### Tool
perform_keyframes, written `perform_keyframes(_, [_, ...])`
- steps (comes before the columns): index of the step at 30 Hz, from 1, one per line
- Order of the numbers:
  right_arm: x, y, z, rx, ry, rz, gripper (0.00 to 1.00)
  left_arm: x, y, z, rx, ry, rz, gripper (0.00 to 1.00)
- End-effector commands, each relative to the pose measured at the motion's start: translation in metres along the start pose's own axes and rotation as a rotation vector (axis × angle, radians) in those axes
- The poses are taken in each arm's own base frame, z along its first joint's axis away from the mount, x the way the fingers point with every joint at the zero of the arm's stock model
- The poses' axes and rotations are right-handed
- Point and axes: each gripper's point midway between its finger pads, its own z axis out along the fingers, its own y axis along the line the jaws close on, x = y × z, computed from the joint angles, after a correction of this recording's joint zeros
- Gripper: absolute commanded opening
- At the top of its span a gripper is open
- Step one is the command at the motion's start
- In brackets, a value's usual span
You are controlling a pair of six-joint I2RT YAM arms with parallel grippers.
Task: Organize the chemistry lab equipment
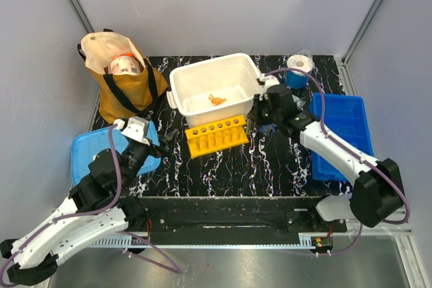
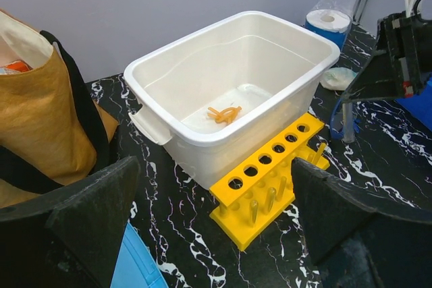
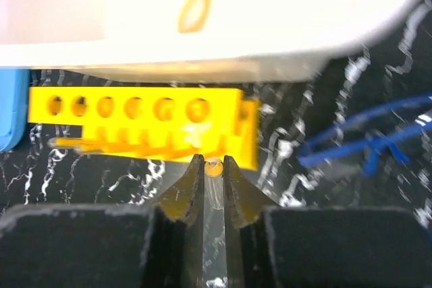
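Thin clear tube (image 3: 214,197) pinched in right hand (image 3: 214,165), jaws nearly closed on it, hanging upright just beside end of yellow rack (image 3: 142,126), presumably lining up for a hole. Left hand (image 1: 137,129) gapes empty.

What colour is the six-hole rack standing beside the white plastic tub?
Bright yellow; the six-hole plastic rack shows best in the left wrist view.

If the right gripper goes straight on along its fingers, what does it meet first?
Probably the yellow test tube rack, just beyond the right gripper, which pinches a thin clear tube; the white tub sits behind it. Depth is unclear.
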Motion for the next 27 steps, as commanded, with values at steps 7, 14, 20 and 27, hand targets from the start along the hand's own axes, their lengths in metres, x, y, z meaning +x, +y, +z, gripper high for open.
perform_keyframes(7, [-0.046, 0.107, 0.004, -0.276, -0.399, -0.231, 0.1, -0.006, 0.007, 0.003, -0.043, -0.033, 0.004, 0.99])
perform_keyframes(14, [-0.04, 0.138, -0.005, -0.339, -0.506, -0.288, 0.09, -0.005, 0.007, 0.003, -0.046, -0.033, 0.005, 0.99])
perform_keyframes(20, [-0.029, 0.145, -0.005, -0.37, -0.529, -0.295, 0.09, -0.006, 0.007, 0.003, -0.046, -0.035, 0.007, 0.99])
perform_keyframes(27, [-0.022, 0.146, -0.001, -0.387, -0.531, -0.302, 0.09, -0.005, 0.007, 0.003, -0.046, -0.033, 0.008, 0.99])
